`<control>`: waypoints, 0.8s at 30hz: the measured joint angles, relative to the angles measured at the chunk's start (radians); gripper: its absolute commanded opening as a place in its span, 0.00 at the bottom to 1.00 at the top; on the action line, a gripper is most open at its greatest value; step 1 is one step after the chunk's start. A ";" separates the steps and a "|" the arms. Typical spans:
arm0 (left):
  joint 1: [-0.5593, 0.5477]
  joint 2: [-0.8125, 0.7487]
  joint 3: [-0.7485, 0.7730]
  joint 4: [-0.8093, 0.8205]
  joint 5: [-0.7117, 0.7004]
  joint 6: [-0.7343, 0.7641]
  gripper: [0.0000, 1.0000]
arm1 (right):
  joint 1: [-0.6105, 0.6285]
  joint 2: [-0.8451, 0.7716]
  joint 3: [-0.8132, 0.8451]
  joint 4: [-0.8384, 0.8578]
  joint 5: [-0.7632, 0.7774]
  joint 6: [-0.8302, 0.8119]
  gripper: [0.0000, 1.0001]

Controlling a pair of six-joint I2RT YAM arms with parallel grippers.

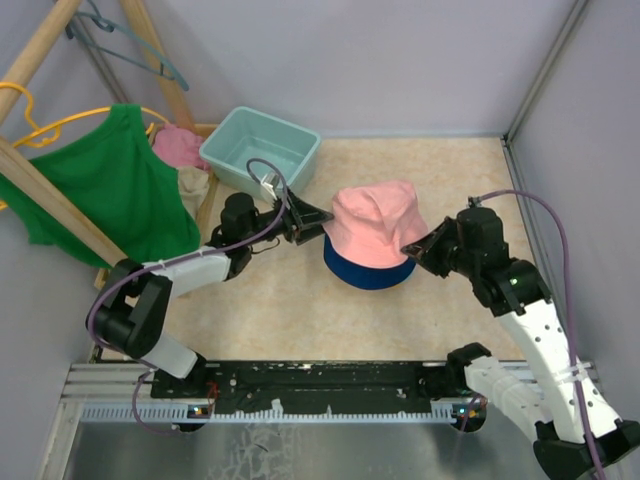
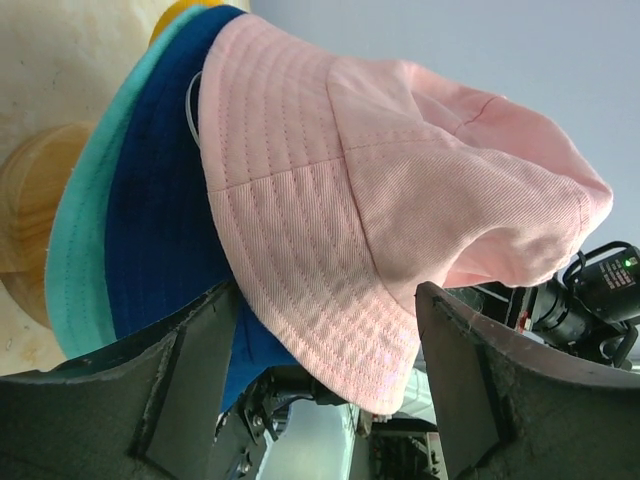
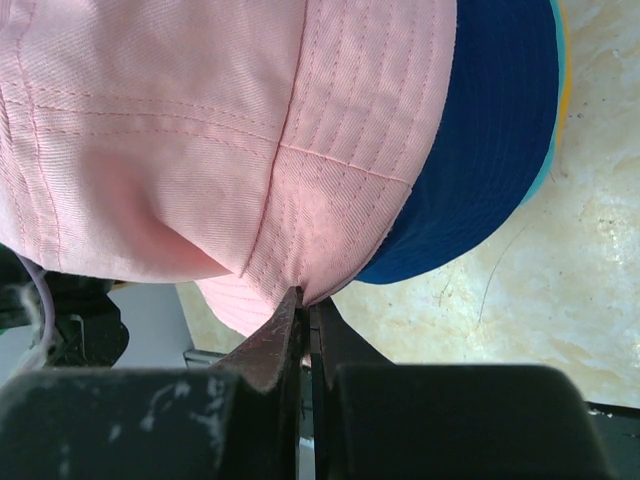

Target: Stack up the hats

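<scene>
R jaws pinch pink hat (image 1: 375, 225) brim, crown up.

Light: bright, even, soft
Shadows: faint, at 6 o'clock beneath the pink hat (image 1: 375, 235)
Focus: fabric weave sharp in wrist views; left fingers (image 2: 180, 390) at 6 o'clock soft

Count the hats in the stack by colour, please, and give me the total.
pink hat: 1
navy blue hat: 1
teal hat: 1
orange-yellow hat: 1
Total: 4 hats
</scene>
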 measured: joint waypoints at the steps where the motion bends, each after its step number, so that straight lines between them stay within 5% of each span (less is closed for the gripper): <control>1: 0.000 0.000 0.000 0.002 -0.004 0.000 0.78 | 0.000 0.002 0.000 0.000 -0.001 0.000 0.00; 5: -0.003 0.009 -0.006 0.064 -0.022 -0.028 0.73 | 0.000 0.009 0.000 0.002 -0.003 0.000 0.00; 14: -0.029 0.070 -0.006 0.173 -0.064 -0.087 0.24 | 0.000 0.012 0.000 0.002 -0.009 -0.001 0.00; 24: -0.027 0.060 -0.095 0.203 -0.064 -0.098 0.20 | 0.000 -0.020 -0.046 0.003 -0.009 -0.002 0.00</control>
